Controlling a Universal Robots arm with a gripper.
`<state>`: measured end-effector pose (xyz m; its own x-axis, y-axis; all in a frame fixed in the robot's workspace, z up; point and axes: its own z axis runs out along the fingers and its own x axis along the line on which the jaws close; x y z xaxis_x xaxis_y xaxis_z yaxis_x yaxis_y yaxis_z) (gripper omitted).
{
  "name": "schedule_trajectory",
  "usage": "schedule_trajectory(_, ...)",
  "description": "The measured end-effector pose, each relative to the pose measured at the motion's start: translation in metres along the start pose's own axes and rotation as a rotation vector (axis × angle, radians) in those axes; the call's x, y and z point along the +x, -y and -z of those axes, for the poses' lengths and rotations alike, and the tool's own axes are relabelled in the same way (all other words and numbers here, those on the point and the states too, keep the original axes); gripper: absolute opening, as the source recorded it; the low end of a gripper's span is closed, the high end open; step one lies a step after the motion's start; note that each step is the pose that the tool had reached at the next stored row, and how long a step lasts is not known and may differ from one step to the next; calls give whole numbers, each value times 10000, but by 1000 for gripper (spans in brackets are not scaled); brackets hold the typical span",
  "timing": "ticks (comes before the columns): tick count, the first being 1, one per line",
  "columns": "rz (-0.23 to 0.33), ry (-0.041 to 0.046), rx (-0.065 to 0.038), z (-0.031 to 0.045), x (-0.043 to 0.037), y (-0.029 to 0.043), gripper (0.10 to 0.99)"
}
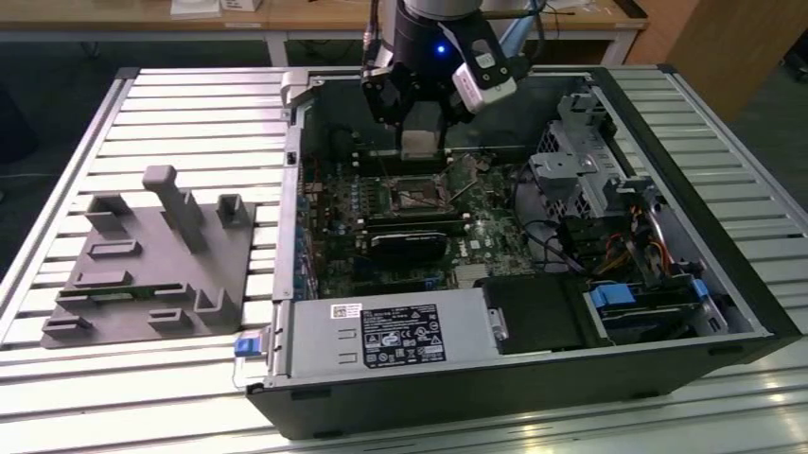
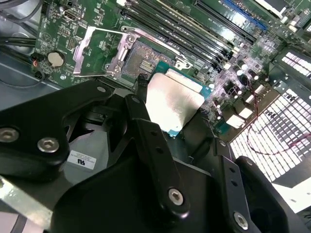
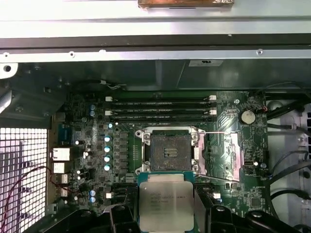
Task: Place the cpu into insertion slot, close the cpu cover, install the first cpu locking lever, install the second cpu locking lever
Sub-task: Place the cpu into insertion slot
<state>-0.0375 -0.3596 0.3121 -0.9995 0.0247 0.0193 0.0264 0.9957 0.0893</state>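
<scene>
Ribbed silver metal tabletop [image 1: 707, 104] carries an open black sheet-steel computer case [image 1: 505, 397], with a matt grey moulded fixture block [image 1: 151, 265] beside it on the exterior view's left. Inside the case you see the green motherboard [image 3: 87, 145], studded with small capacitors. Your black, bolted-link end effector [image 2: 176, 116] is clenched on the small flat square cpu [image 3: 166, 206], which has a brushed silvery-grey metal top on a teal-edged base. Its fingers [image 2: 142, 83] press against opposite edges of the chip. The chip hangs above the board, just beside the insertion slot [image 3: 170, 151], a square black recess with a silver rim and a fine contact grid. The slot is empty, so by my reading the first step is under way and not yet done. The thin silver cpu cover [image 3: 228, 155], a frame plate with a cut-out centre, lies swung open on its hinge away from the socket. The two thin wire locking levers [image 3: 218, 132] look unlatched. Closing the cover and setting both levers therefore remain.
</scene>
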Motion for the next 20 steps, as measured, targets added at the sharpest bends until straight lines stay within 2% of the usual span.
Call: schedule_trajectory(20, 0, 0, -1, -326, -6, 29, 541)
